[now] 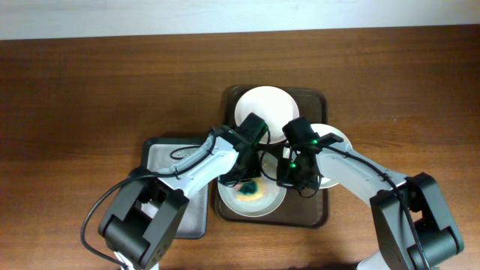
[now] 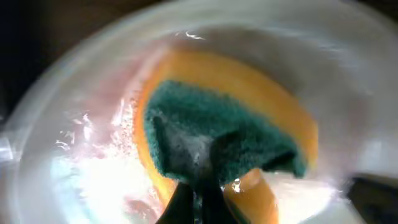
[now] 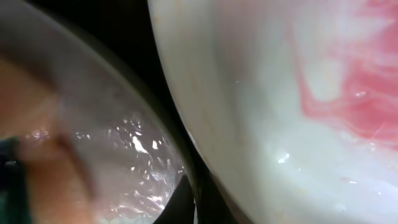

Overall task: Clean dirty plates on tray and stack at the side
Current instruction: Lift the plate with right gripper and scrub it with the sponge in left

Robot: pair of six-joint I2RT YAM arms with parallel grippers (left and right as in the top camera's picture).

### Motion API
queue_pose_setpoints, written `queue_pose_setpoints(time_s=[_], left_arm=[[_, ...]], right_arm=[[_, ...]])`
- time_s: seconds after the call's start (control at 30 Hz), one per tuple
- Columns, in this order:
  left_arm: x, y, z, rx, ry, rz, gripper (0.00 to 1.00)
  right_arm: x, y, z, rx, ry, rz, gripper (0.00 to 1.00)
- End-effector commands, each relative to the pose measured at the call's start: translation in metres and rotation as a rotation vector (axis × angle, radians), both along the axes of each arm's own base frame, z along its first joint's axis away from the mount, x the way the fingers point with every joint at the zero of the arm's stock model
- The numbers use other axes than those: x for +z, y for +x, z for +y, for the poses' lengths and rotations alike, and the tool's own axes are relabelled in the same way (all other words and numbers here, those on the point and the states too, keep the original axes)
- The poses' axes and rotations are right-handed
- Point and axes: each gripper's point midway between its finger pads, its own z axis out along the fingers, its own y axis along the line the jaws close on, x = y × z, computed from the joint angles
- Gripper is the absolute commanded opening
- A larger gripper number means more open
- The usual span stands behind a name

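Three white plates lie in the dark brown tray (image 1: 324, 217). The far plate (image 1: 262, 105) looks plain white. The right plate (image 1: 334, 136) is partly under my right arm and shows a red smear in the right wrist view (image 3: 280, 93). The front plate (image 1: 268, 208) is wet, with faint pink traces (image 2: 93, 143). My left gripper (image 1: 247, 180) is shut on a green and yellow sponge (image 2: 217, 124) and presses it onto the front plate. My right gripper (image 1: 286, 178) is closed at the front plate's right rim (image 3: 143, 155), fingers together (image 3: 194, 205).
A smaller grey sponge tray (image 1: 169, 154) sits left of the brown tray, under my left arm. Bare brown table surrounds both trays. The two arms meet close together over the middle of the brown tray.
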Motion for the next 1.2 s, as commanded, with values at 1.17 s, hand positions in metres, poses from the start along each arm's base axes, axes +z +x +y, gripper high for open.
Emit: queue_pose_setpoints(time_s=[1.17], left_arm=[[0.103, 0.019, 0.084, -0.008, 0.015, -0.293, 0.0]], right_arm=[[-0.019, -0.001, -0.029, -0.113, -0.08, 0.051, 0.04]])
